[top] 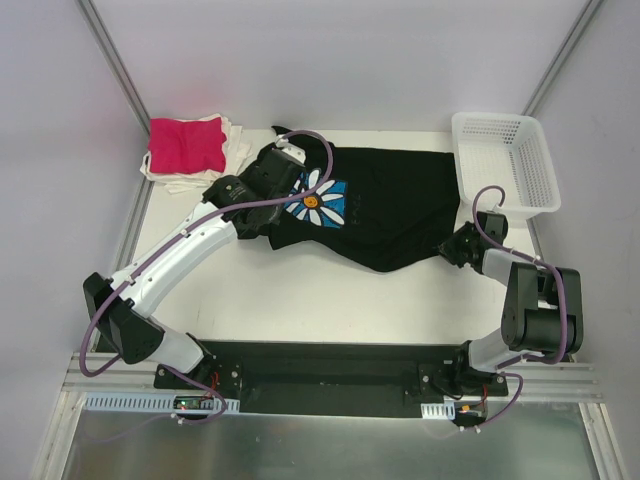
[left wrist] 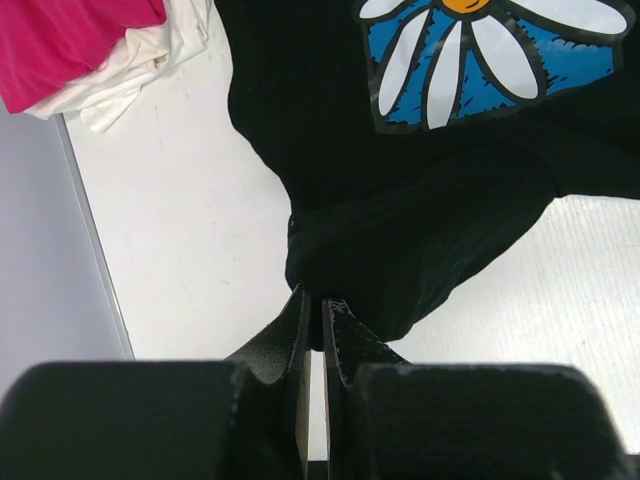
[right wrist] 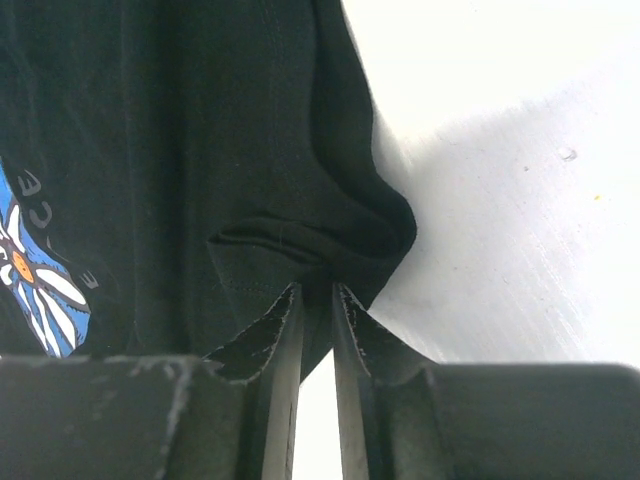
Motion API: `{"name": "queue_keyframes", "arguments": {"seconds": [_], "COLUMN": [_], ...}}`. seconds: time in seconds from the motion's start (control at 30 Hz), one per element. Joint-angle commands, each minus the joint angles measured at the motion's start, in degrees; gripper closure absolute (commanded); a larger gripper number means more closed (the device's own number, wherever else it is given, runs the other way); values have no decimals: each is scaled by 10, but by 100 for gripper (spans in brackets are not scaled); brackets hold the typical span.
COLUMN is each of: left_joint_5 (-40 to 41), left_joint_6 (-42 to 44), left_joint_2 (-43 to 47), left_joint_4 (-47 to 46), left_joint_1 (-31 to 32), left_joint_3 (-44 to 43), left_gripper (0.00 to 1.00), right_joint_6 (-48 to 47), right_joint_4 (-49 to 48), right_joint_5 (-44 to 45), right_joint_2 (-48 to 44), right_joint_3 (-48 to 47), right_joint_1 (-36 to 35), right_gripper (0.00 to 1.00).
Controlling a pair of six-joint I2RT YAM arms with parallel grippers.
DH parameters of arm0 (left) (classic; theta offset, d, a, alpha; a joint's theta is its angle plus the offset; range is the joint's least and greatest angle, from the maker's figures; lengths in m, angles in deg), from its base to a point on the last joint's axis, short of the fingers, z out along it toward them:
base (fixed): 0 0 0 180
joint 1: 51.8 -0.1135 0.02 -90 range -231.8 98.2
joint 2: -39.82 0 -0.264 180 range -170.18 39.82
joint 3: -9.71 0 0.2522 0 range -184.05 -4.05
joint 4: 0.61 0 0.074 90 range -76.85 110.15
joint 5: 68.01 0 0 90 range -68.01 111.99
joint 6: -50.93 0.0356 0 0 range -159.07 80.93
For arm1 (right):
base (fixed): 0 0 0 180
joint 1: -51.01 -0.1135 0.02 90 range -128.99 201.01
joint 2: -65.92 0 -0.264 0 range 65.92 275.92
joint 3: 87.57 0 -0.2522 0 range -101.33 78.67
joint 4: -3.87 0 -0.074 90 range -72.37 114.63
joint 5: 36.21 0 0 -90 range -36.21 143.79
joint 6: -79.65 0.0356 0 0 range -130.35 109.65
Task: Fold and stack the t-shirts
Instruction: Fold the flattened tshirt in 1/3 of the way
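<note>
Soft, light and limp, the black t-shirt (top: 390,205) handles best by its edges, where the left gripper (left wrist: 316,298) clenches a fold and the right gripper (right wrist: 316,290) is still partly open.

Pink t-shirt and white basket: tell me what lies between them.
The black daisy t-shirt fills that stretch, with the left gripper shut on its left end. The top view shows it.

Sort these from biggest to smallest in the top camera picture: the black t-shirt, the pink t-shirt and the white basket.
1. black t-shirt
2. white basket
3. pink t-shirt
No two look close in size.
</note>
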Motion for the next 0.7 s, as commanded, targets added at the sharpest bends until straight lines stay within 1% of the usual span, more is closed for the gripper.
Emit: {"name": "queue_keyframes", "arguments": {"seconds": [0.0,0.2,0.67], "left_joint_5": [-1,-4,-8], "left_joint_6": [2,4,5], "left_joint_2": [15,13,13], "left_joint_4": [-7,-9,-13], "left_joint_1": [-5,-5,-5], "left_joint_3": [3,5,7], "left_gripper": [100,100,100], "right_joint_6": [6,6,7], "right_joint_4": [-2,-2,-21], "right_joint_5": [-1,1,8], "right_joint_2": [-16,-15,12], "right_joint_3": [-24,-27,-31], "right_joint_1": [-5,-7,-11], "right_gripper": [78,76,76]}}
